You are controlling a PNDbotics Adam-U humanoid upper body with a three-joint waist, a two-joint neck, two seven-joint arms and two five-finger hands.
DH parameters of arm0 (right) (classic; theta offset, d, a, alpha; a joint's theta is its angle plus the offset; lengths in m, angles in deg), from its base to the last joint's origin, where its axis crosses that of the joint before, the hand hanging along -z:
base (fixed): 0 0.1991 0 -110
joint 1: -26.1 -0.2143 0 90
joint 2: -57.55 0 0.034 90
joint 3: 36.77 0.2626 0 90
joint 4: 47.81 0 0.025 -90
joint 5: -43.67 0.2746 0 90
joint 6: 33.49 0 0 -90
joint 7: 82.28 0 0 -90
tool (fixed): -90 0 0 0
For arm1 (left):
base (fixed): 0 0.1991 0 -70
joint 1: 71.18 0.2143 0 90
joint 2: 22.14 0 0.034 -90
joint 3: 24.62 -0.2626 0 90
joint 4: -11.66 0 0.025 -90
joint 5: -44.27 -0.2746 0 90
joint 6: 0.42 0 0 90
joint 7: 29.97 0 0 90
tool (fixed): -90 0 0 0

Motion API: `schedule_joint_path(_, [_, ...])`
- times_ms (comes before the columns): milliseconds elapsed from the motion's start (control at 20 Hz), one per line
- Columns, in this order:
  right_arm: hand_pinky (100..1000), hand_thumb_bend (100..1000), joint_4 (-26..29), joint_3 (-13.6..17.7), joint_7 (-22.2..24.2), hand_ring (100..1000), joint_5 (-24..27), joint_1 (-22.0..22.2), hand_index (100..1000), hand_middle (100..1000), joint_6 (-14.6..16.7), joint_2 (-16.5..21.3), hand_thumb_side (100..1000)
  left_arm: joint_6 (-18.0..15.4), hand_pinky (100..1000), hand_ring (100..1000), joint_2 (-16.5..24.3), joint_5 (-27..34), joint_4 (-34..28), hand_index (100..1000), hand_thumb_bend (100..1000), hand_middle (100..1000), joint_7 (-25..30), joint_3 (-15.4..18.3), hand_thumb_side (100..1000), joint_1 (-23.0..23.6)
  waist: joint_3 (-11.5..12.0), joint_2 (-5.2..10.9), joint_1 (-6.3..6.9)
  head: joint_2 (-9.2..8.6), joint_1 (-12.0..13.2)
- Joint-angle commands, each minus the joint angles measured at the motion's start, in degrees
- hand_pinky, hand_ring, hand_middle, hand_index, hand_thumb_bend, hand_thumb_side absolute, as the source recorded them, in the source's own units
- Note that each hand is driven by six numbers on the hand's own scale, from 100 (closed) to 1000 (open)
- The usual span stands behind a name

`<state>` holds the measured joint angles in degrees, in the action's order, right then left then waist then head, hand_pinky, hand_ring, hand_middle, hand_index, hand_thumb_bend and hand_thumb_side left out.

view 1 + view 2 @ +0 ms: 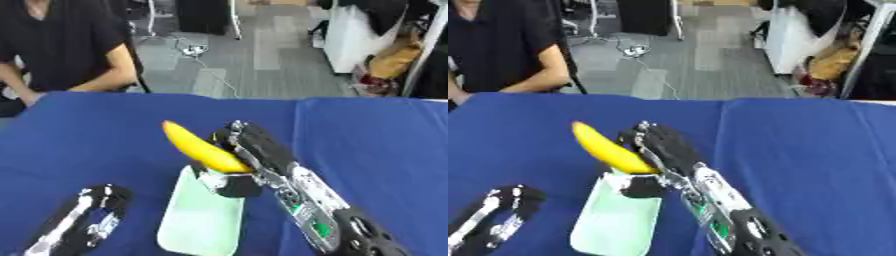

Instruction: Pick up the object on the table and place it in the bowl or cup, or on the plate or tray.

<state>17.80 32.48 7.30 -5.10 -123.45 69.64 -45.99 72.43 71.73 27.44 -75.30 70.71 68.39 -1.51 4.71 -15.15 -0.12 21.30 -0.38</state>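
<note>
Your right hand [254,150] has its fingers curled around the yellow curved banana [199,148], held tilted above the far end of the pale green rectangular tray [201,220]. Your left hand [87,217] rests relaxed left of that tray.

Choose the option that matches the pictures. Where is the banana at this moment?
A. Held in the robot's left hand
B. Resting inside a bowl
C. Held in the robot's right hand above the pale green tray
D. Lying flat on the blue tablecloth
C: the right hand has its fingers curled round the banana, which sticks up tilted over the far end of the pale green tray; the left hand rests idle at lower left.
</note>
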Motion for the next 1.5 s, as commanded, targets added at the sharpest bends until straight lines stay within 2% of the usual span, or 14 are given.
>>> schedule_joint_path(50, [100, 100, 0.4, 0.1, -0.7, 111, -1.1, -0.7, 375, 186, 0.5, -0.5, 641, -0.2, 524, 618, 0.7, -0.7, -0.4, 765, 100, 626, 0.3, 0.0, 877, -0.5, 0.2, 0.74, 0.40, -0.86, -0.4])
schedule_joint_path(450, [100, 100, 0.4, 0.1, -1.4, 116, -1.4, -0.6, 382, 192, 0.3, 0.0, 654, -0.3, 524, 618, 0.6, -0.8, -0.3, 765, 100, 626, 0.2, 0.0, 876, -0.6, 0.1, 0.72, 0.48, -0.89, -0.5])
schedule_joint_path(500, [100, 100, 0.6, 0.1, -1.5, 127, -1.3, -0.6, 394, 202, 0.3, 0.0, 678, -0.3, 524, 618, 0.6, -0.7, -0.3, 765, 100, 625, 0.2, 0.0, 877, -0.6, 0.1, 0.74, 0.48, -0.89, -0.5])
schedule_joint_path(550, [100, 100, 0.8, 0.0, -1.6, 148, -1.3, -0.6, 417, 220, 0.4, 0.1, 759, -0.3, 524, 618, 0.6, -0.7, -0.3, 765, 100, 625, 0.2, 0.0, 877, -0.6, 0.1, 0.75, 0.47, -0.90, -0.5])
schedule_joint_path(850, [100, 100, 1.6, -0.3, -2.5, 252, -2.5, -0.6, 466, 306, 1.9, 0.4, 856, -0.3, 525, 618, 0.7, -0.6, -0.3, 765, 100, 626, 0.2, 0.1, 877, -0.6, 0.1, 0.80, 0.42, -0.90, -0.4])
schedule_joint_path(1300, [100, 100, 1.7, -0.2, -2.9, 337, -3.9, -0.5, 504, 388, 3.0, 0.6, 877, -0.3, 525, 618, 0.7, -0.6, -0.4, 766, 100, 626, 0.2, 0.1, 877, -0.6, 0.1, 0.78, 0.44, -0.86, -0.3])
schedule_joint_path(1500, [172, 100, 1.7, -0.2, -3.1, 378, -4.1, -0.4, 535, 431, 3.3, 0.8, 893, -0.3, 526, 618, 0.7, -0.6, -0.4, 766, 100, 626, 0.3, 0.1, 877, -0.6, 0.0, 0.78, 0.49, -0.84, -0.3])
